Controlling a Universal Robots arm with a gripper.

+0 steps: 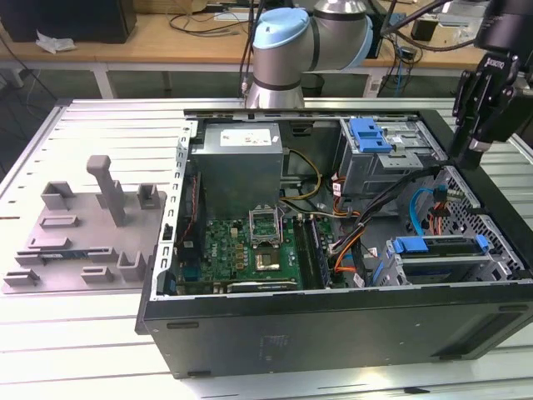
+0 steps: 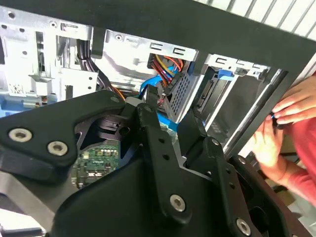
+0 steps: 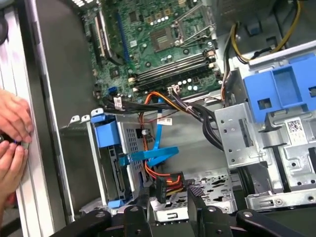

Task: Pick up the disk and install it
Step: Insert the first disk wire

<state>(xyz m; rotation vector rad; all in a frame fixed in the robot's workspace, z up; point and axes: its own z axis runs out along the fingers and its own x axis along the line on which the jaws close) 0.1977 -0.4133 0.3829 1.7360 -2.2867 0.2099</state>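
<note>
The disk (image 1: pixel 436 247), in its bright blue carrier, sits in the drive cage at the case's near corner on the exterior view's right. The first wrist view shows the disk (image 3: pixel 105 134) edge-on in that cage, with blue and orange cables running past it. My gripper (image 1: pixel 471 157) hangs above the case's wall on the exterior view's right, higher than the cage and apart from the disk. Its black fingers (image 3: pixel 141 210) stand spread with nothing between them. In the second wrist view the gripper (image 2: pixel 170 118) points down into the case.
The open black computer case (image 1: pixel 333 329) lies on a slatted metal table, with a motherboard (image 1: pixel 250 250), power supply (image 1: pixel 241 154) and a second blue-topped cage (image 1: pixel 371 135). A grey fixture (image 1: pixel 83 237) lies outside it. A person's hands (image 3: pixel 12 136) work at the case's edge.
</note>
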